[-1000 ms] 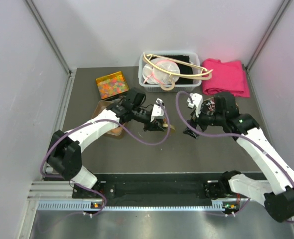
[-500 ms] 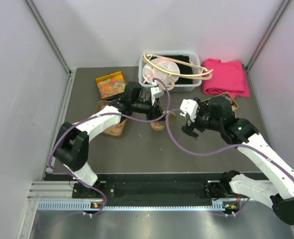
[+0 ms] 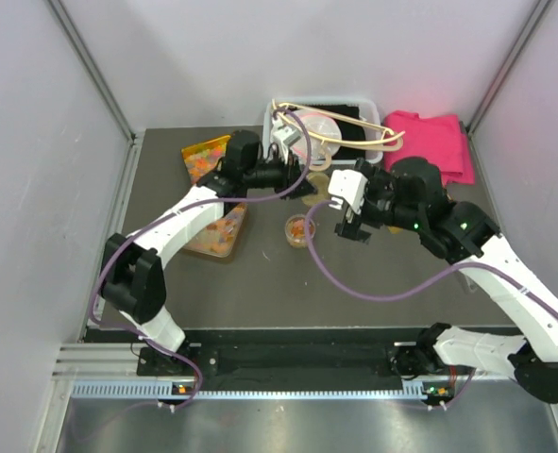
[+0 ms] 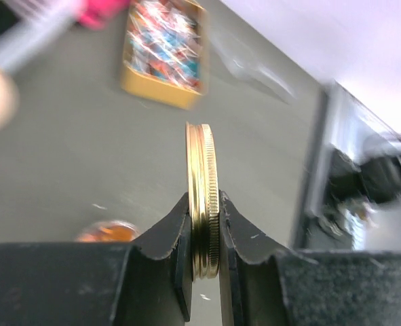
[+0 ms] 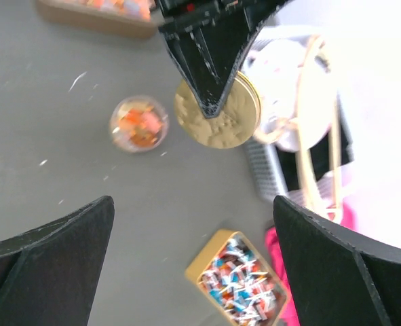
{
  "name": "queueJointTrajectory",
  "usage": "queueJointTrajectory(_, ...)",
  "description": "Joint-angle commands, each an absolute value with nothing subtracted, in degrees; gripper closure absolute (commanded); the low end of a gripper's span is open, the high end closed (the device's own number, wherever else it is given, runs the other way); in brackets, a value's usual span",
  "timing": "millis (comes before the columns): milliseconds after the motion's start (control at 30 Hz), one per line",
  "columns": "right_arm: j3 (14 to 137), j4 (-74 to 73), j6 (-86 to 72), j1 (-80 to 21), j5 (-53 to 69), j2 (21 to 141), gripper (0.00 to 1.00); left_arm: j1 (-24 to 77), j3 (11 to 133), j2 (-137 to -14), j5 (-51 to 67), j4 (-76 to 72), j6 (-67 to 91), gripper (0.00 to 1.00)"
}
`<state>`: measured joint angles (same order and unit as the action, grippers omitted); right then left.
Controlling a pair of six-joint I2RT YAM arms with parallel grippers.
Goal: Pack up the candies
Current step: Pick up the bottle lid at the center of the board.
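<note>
**A:** Where are the candies?

**B:** Mostly on the left of the top view. A gold tray [image 3: 203,144] at the upper left holds a mixed heap of candies [image 3: 201,165], partly under the left arm. A second tray [image 3: 217,255] just below it holds more, orange and pale. A small clear jar [image 3: 299,229] stands alone on the dark table [image 3: 260,293] near the middle of the frame, with orange pieces inside.

**A:** And the left gripper [image 4: 202,204]?

**B:** Its fingers are nearly closed, pinching a gold lid [image 4: 201,159] by the rim. In the left wrist view the lid stands edge-on and upright between the pads, at lower centre. In the right wrist view the lid hangs at upper centre with its flat face to the camera, just right of the jar in that frame. It looks clear of the table, but I cannot tell how high it sits.

**A:** The right gripper [image 5: 193,204]?

**B:** Spread wide, with nothing between the fingers, which fill the two lower corners of its own view. In the top view it sits just right of the jar.

**A:** Anything else on the table?

**B:** A white basket [image 3: 365,162] at top centre with a pale hanger [image 3: 335,132] lying across it, and a pink cloth [image 3: 430,142] to its right. A tray of wrapped sweets [image 5: 241,282] shows at the bottom of the right wrist view.
</note>
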<state>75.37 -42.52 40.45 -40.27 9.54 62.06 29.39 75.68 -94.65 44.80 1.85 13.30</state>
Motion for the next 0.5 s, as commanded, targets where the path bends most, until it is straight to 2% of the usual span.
queueJointTrajectory(0, 83.8, -45.0, 41.2, -41.7, 5.4, 64.5, 0.01, 29.7, 84.5, -94.7, 28.6, 11.9, 4.5, 1.00)
queueJointTrajectory(167, 86.5, -44.2, 41.2, -42.0, 2.5, 66.1, 0.01, 30.0, 93.9, -97.6, 15.8, 20.6, 0.7, 1.00)
queueJointTrajectory(267, 86.3, -42.2, 41.6, -42.0, 1.8, 66.9, 0.01, 30.1, 98.1, -98.4, 16.3, 24.0, 0.4, 1.00)
queueJointTrajectory(367, 85.0, -39.6, 41.4, -42.0, 1.3, 66.9, 0.01, 30.0, 101.4, -98.0, 21.8, 24.9, 1.4, 1.00)
queueJointTrajectory(467, 84.0, -38.4, 41.5, -42.0, 0.9, 66.7, 0.01, 29.9, 99.5, -95.9, 23.4, 23.4, 4.4, 1.00)
